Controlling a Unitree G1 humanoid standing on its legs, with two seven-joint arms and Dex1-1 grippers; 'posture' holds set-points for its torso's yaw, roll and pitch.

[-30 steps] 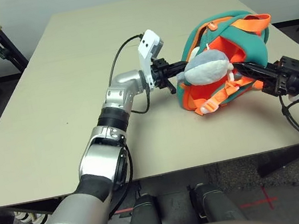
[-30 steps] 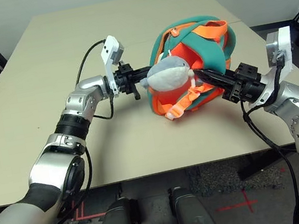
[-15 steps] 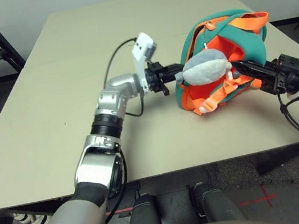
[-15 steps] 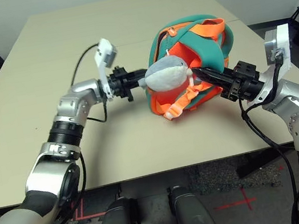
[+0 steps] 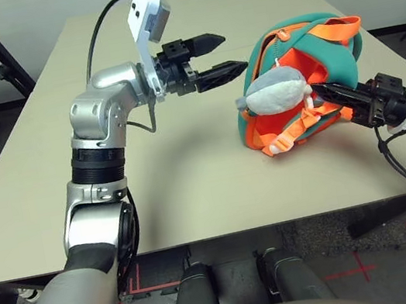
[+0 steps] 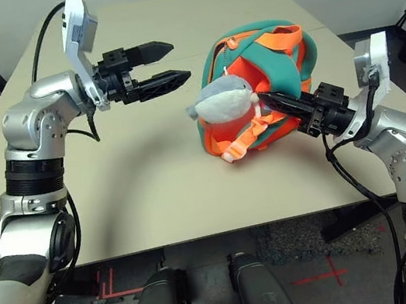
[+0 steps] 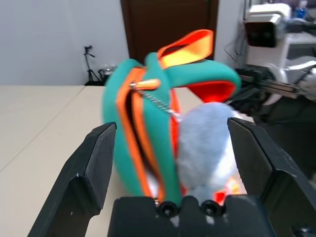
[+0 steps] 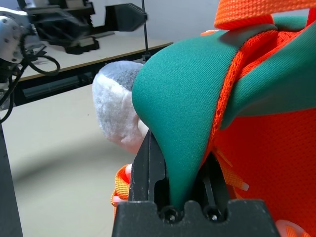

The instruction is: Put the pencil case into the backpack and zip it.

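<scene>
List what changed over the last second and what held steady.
The left end effector, earlier down at the backpack beside the plush shark, has let go, lifted up and back toward the robot's left, and now hangs open in the air clear of the bag. The right end effector stays shut on a fold of the backpack's teal fabric. The backpack barely shifted on the table. No pencil case is in view.

Silver jointed forearms with black ribbed bands, black cables, white wrist camera housings (image 5: 144, 9), and black two-fingered left end effector (image 5: 219, 55).
</scene>
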